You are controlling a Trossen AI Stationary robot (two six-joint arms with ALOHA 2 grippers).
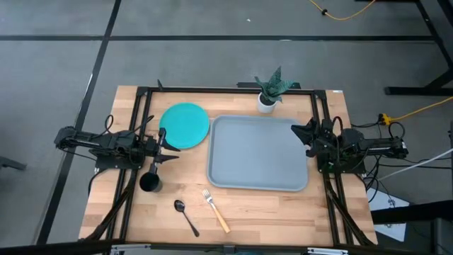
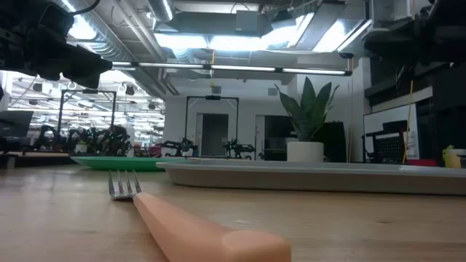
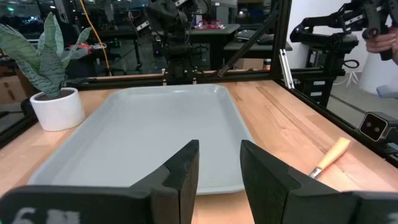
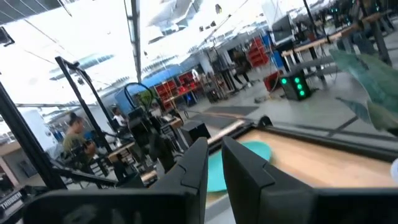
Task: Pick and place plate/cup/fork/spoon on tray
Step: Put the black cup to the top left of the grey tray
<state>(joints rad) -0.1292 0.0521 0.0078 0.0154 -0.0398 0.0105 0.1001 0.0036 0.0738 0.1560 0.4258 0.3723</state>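
Plate (image 1: 185, 125): flat, round, teal, lying on the wooden table (image 1: 269, 209) just beside the tray's left edge, not yet on it. Likely light and stiff, smooth and a bit slippery; low rim flush to the wood, so best pinched at the edge nearest the left arm, with a slight tilt to get a finger under.

Tray (image 1: 259, 152): large, grey-blue, bare, in the middle of the table.

Cup (image 1: 150, 183): black, upright, near the left arm, in front of the plate. Rigid; wall or rim offers a simple grip.

Spoon (image 1: 185, 216) and fork (image 1: 215, 210): side by side near the front edge, apart from each other; thin, low, hard to pinch except across the handles.

Left gripper (image 1: 170, 146): hovering between plate and cup, jaws apart, holding nothing.

Right gripper (image 1: 297, 130): at the tray's right edge, 2 fingers narrowly apart, nothing between them.

White pot with plant (image 1: 267, 101): behind the tray, no part of the task.
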